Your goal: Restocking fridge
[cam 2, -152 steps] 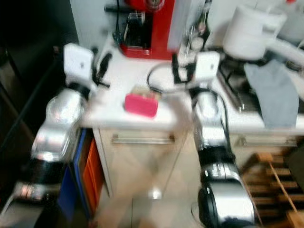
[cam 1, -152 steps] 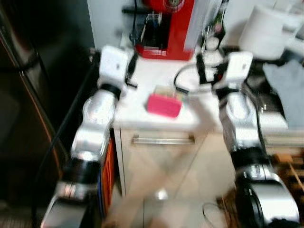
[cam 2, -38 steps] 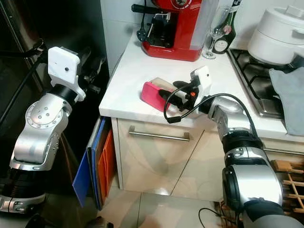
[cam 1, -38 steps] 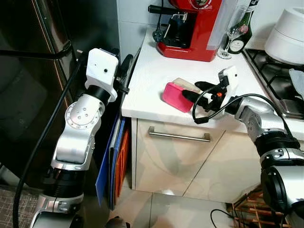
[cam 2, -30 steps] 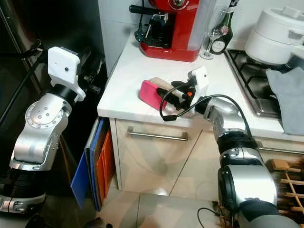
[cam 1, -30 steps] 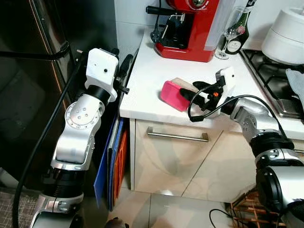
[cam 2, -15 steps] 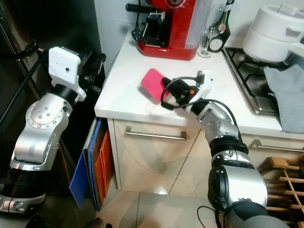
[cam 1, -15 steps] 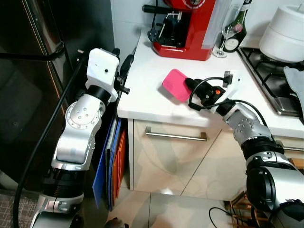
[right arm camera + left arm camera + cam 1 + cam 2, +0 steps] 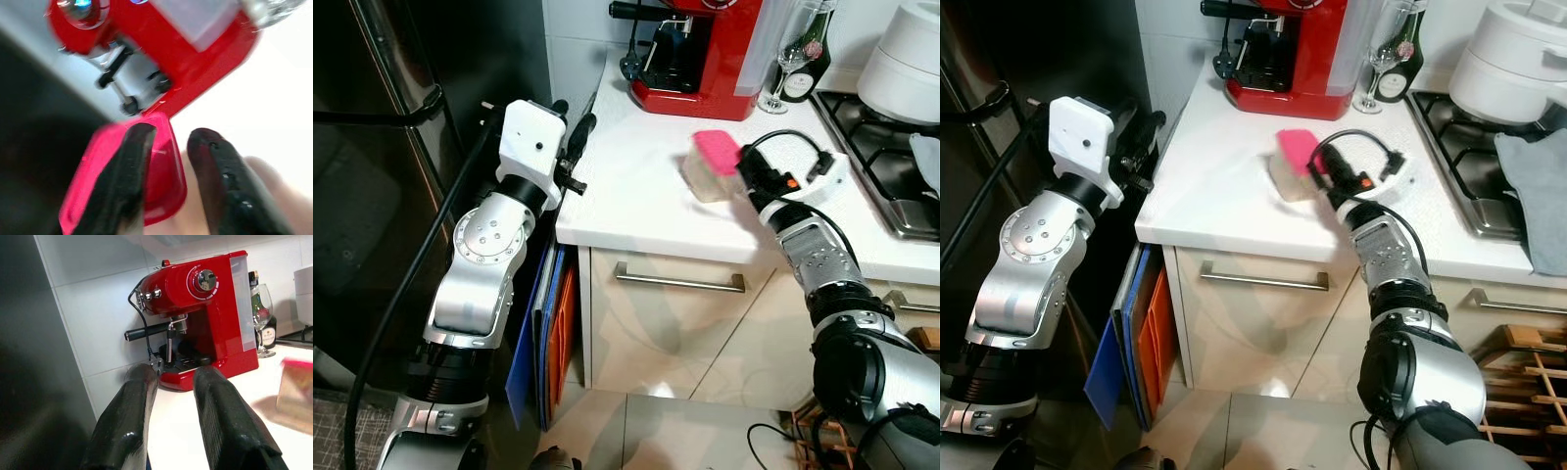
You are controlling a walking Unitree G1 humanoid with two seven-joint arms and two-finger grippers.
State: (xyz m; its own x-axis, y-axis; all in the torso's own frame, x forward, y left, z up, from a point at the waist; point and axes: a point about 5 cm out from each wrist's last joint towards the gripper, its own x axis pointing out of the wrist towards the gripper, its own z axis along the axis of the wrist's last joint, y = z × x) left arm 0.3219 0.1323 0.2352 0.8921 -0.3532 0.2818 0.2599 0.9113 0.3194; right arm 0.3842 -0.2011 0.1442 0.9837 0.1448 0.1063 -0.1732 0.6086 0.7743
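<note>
Right gripper [image 9: 736, 166] is closing its two black fingers [image 9: 128, 176] on the pink-lidded clear food container [image 9: 710, 167]: the wrist view is showing one finger lying over the pink lid [image 9: 120, 181] and the other against the clear side, so the fingers are pinching it at its lid end. The container is reading as held just above the white countertop [image 9: 626, 186], tipped, with the lid end pointing up and away from the robot; whether its base is touching the counter cannot be told.

Key relation: the container is sitting directly ahead of the right gripper's fingertips, its long axis running roughly along the fingers. Beyond it stands the red espresso machine [image 9: 700, 49], near but apart; a wine glass [image 9: 790, 54] and dark bottle [image 9: 808, 69] are standing off to the gripper's right.

Left gripper [image 9: 171, 416] is hovering at the counter's left edge, fingers narrowly parted and holding nothing, pointing toward the espresso machine. The container lies well off to its right. The dark fridge door [image 9: 382, 196] lies to the left gripper's left, so that arm is nearer the fridge and the right is carrying the load.
</note>
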